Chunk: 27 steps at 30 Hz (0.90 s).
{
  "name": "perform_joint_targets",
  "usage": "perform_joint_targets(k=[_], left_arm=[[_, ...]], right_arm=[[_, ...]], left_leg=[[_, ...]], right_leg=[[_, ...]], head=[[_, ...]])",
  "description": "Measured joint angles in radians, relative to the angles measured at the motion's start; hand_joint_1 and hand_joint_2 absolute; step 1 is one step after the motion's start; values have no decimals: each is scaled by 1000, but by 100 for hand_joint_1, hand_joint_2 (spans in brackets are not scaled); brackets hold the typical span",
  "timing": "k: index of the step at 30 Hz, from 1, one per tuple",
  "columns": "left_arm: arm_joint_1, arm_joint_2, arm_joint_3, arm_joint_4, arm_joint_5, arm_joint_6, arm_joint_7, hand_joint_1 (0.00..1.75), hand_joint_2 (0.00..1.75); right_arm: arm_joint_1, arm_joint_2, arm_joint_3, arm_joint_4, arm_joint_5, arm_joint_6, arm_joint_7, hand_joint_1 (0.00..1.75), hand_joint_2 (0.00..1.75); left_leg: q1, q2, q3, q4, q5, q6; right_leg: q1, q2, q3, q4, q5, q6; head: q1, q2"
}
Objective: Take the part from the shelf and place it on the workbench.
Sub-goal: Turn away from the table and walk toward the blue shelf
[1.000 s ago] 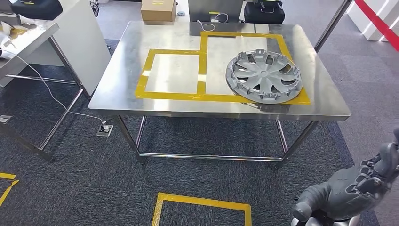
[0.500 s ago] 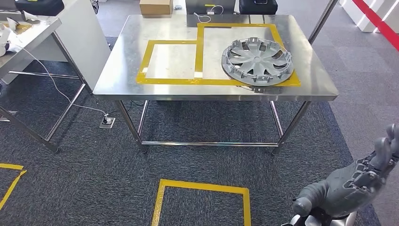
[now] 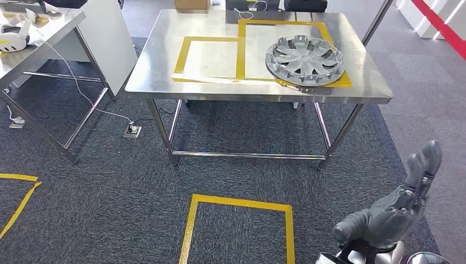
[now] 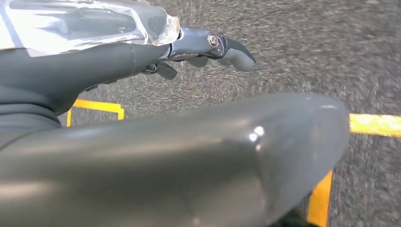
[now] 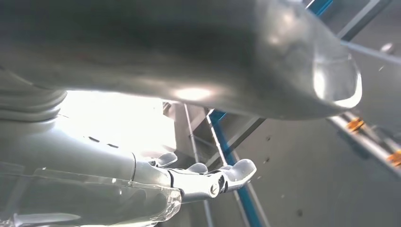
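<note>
Yellow tape square (image 3: 239,228) on dark carpet (image 3: 110,192); floor socket (image 3: 132,130) near white cable (image 3: 82,91).

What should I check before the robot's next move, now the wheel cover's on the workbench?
1. Wheel cover lies flat on the workbench: ok.
2. Cover inside the yellow tape outline: mostly; its near rim sits on the tape.
3. Right hand holds nothing, fingers apart: ok.
4. Left hand holds nothing: ok.
5. Floor cable beside the bench: trip risk, cannot tell.
</note>
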Motion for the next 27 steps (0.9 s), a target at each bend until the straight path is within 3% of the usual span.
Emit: perform_joint_targets(k=[1,3,4,5,6,7,9,11,12,15,17,18,19,20,21,22,25,27], left_arm=[[1,1,0,0,0,0,0,0,0],[0,1,0,0,0,0,1,0,0],[0,1,0,0,0,0,2,0,0],[0,1,0,0,0,0,3,0,0],[0,1,0,0,0,0,3,0,0],[-1,1,0,0,0,0,3,0,0],[-2,0,0,0,0,0,4,0,0],[-4,-2,0,0,1,1,12,0,0],[-5,-3,0,0,2,2,16,0,0],[-3,-5,0,0,2,4,27,0,0],[-2,-5,1,0,2,7,52,0,0],[-2,-5,2,0,4,8,69,0,44],[-1,-5,4,0,6,9,84,0,87],[1,-5,5,0,6,12,96,0,131],[3,-5,5,0,4,17,105,0,175],[5,-5,5,0,2,23,114,0,175],[7,-3,7,0,-1,34,142,0,175],[6,-3,10,0,4,28,156,0,175]], right_arm=[[5,0,2,8,-15,-1,-2,0,0],[8,-1,10,33,-59,0,-2,0,0],[8,-3,19,57,-81,5,1,0,0],[9,-5,30,86,-98,11,4,0,0],[9,-8,44,122,-114,16,7,0,0],[8,-10,60,164,-130,22,11,0,0],[-2,-12,89,257,-152,36,29,0,0],[-27,-10,111,388,-179,95,91,0,0],[-40,-8,118,469,-197,129,121,0,0],[-96,2,117,765,-282,211,161,0,0],[-146,12,102,999,-348,266,177,0,0],[-163,14,91,1111,-373,293,192,0,0],[-176,15,78,1215,-396,325,218,0,44],[-183,14,61,1309,-424,365,265,0,87],[-186,13,40,1391,-450,407,323,0,131],[-185,11,18,1460,-471,443,397,0,175],[-169,2,-30,1618,-479,480,623,0,175],[-153,-9,-46,1694,-472,500,755,0,175]], left_leg=[[0,3,-13,-1,13,9],[-2,9,-43,0,38,19],[-5,12,-57,1,51,21],[-7,14,-72,3,63,22],[-9,16,-87,6,75,22],[-11,18,-102,10,85,21],[-14,18,-128,19,100,17],[-17,17,-144,28,112,8],[-17,18,-148,29,119,2],[-11,14,-163,37,124,-18],[-7,5,-196,105,63,-29],[-5,2,-221,167,18,-34],[-3,1,-245,235,-19,-39],[-2,1,-261,288,-38,-42],[-1,2,-259,307,-35,-44],[1,2,-238,287,-15,-44],[6,0,-107,84,48,-42],[6,-1,-69,16,51,-39]], right_leg=[[-1,1,-13,31,-41,4],[-1,4,-43,146,-151,8],[0,5,-54,213,-187,9],[0,5,-56,266,-196,9],[0,6,-46,292,-181,7],[1,6,-18,285,-151,3],[6,8,84,168,-110,-11],[13,10,186,16,-131,-25],[17,10,210,-28,-145,-30],[18,7,203,-54,-134,-49],[14,4,186,-55,-115,-59],[14,2,176,-55,-108,-61],[13,-1,166,-54,-102,-60],[13,-3,158,-53,-97,-58],[13,-6,152,-52,-93,-56],[13,-7,148,-50,-91,-54],[15,-9,139,-38,-91,-49],[20,-6,130,-28,-91,-48]], head=[[1,0],[4,0],[4,0],[5,0],[5,0],[5,0],[5,0],[4,0],[3,0],[2,0],[-3,0],[-7,0],[-8,0],[-8,0],[-8,0],[-8,0],[-8,0],[-6,0]])
